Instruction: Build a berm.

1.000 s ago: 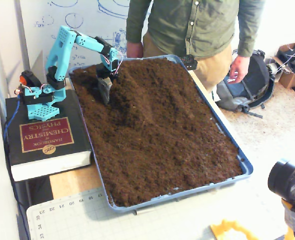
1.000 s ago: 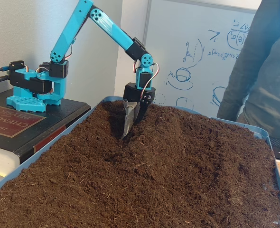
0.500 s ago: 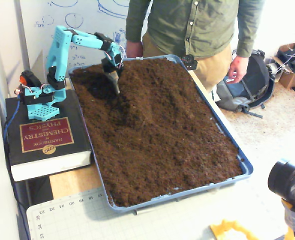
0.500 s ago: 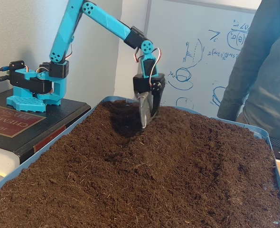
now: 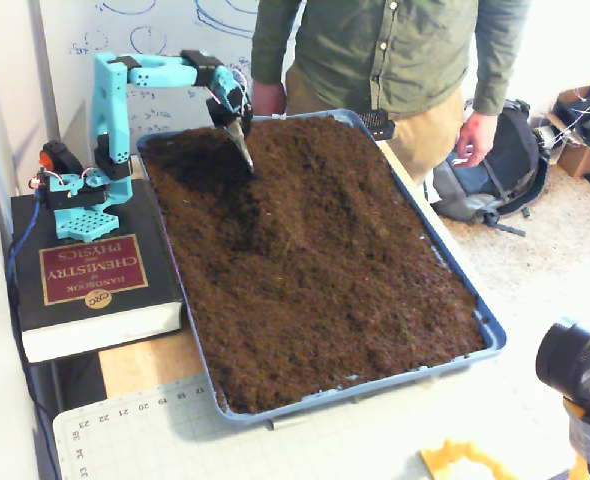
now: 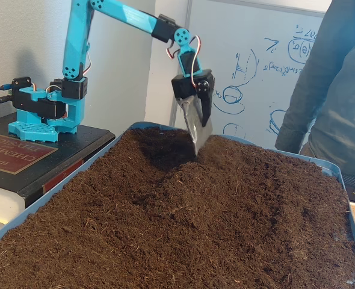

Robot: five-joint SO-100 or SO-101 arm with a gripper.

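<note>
Whiteboard behind; blue tray [image 5: 487, 330] of dark soil on the bench, arm base sitting on a thick book [image 5: 90, 290] at 9 o'clock of the tray. Berm [image 5: 310, 215] runs as a low ridge through the soil from 11 o'clock toward centre, beside a darker hollow [image 5: 190, 160] at 10 o'clock. Gripper [image 6: 197, 144] hangs tip-down over the ridge's far end, blade-like fingers pressed together, holding nothing visible; person [image 5: 395, 60] stands at 12 o'clock.
</note>
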